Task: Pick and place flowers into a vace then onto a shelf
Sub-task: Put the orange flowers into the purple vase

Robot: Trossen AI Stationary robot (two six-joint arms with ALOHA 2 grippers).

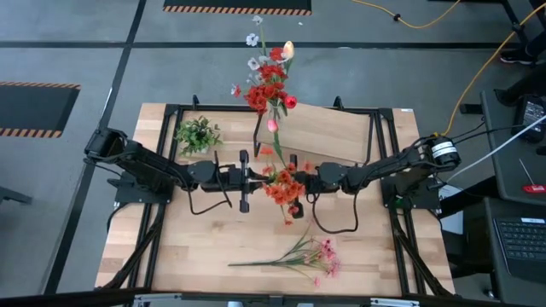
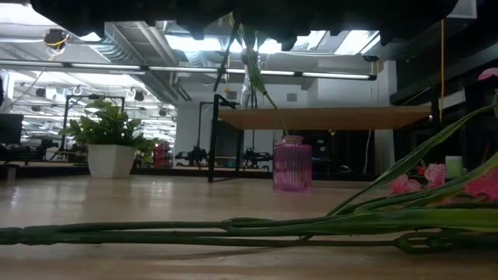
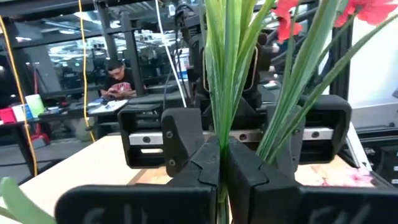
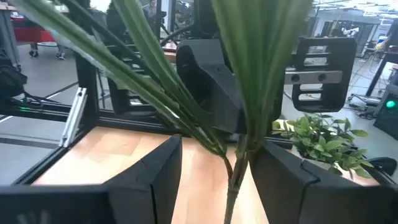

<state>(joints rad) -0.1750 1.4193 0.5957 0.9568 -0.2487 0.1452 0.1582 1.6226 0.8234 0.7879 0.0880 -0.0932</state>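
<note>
Loose flowers [image 2: 233, 231] foremost, pink vase [image 2: 292, 163], potted plant [image 2: 109, 144]

— What are you made of?
— Two dark arms of jointed black segments; my left arm [image 1: 145, 166] and right arm [image 1: 401, 162] each trail looping black cables.
— And the ends?
— Blocky matte-black fingers [image 3: 186, 162] on silver rails with small screws. A round silver-and-black joint [image 1: 444, 152] caps my right shoulder.
</note>
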